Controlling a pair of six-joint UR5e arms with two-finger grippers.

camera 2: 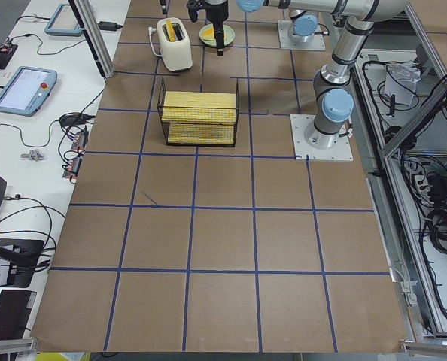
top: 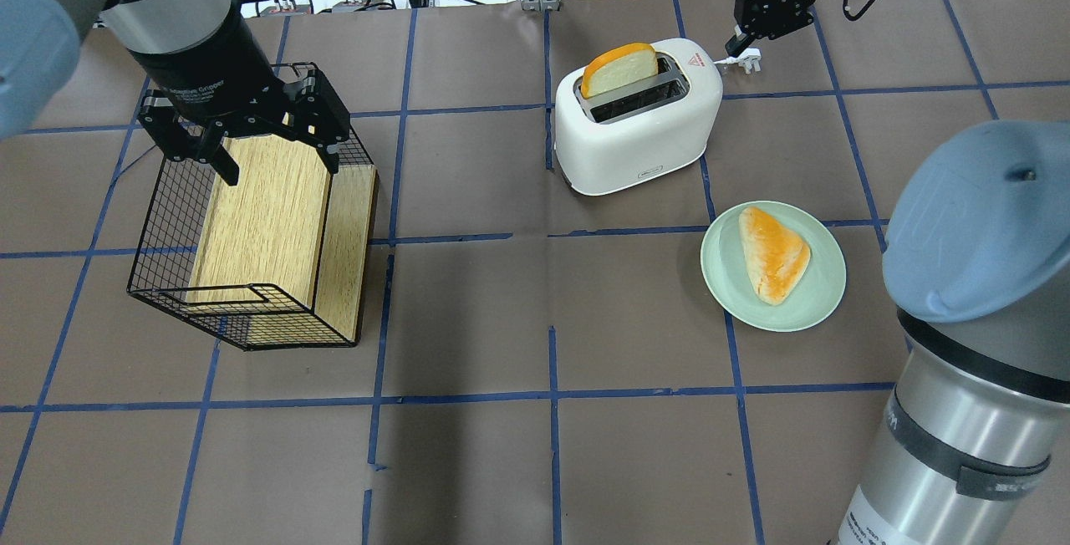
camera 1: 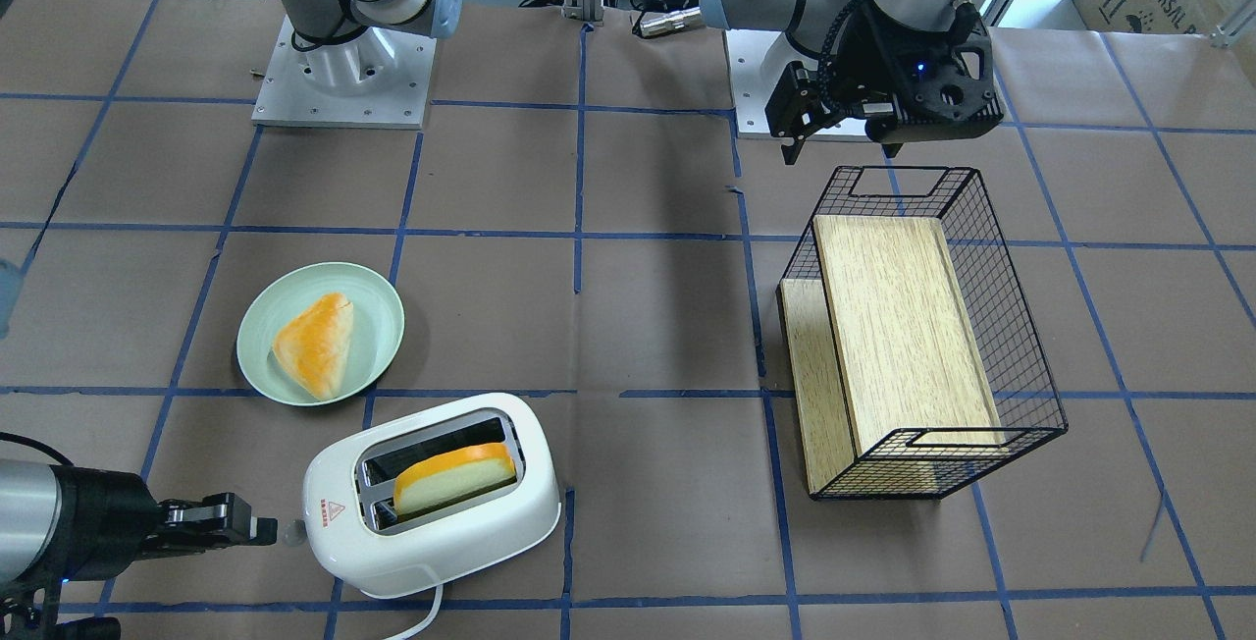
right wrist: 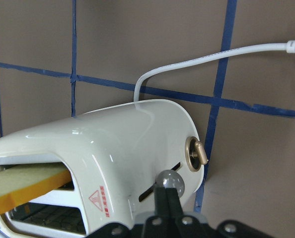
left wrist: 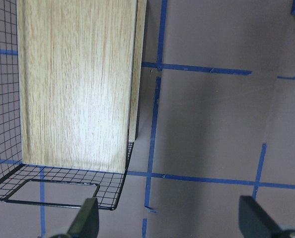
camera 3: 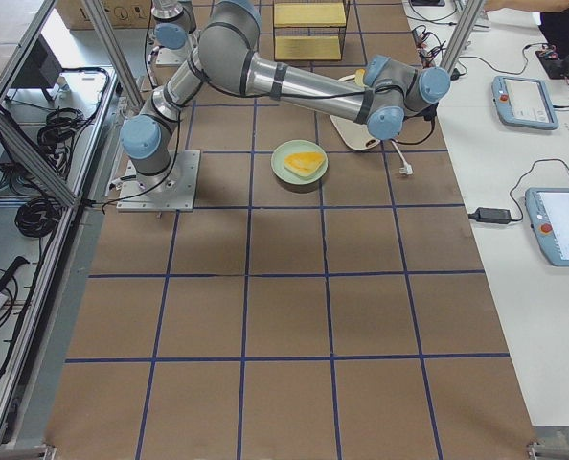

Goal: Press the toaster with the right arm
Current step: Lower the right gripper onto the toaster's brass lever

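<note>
The white toaster point(camera 1: 432, 522) stands near the table's far edge with an orange-crusted bread slice point(camera 1: 456, 478) upright in one slot. It also shows in the overhead view point(top: 635, 135). My right gripper point(camera 1: 257, 526) is shut and level with the toaster's end. In the right wrist view its tips point(right wrist: 167, 198) sit right under the small clear knob point(right wrist: 170, 181) on the lever slot. I cannot tell whether they touch it. My left gripper point(top: 242, 144) is open and empty above the black wire basket point(top: 159, 252).
A light green plate point(camera 1: 383, 306) with a piece of bread lies beside the toaster, on the robot's side. The wire basket point(camera 1: 1016, 326) holds a wooden board. The toaster's white cord point(right wrist: 212, 54) ends in a plug lying on the table.
</note>
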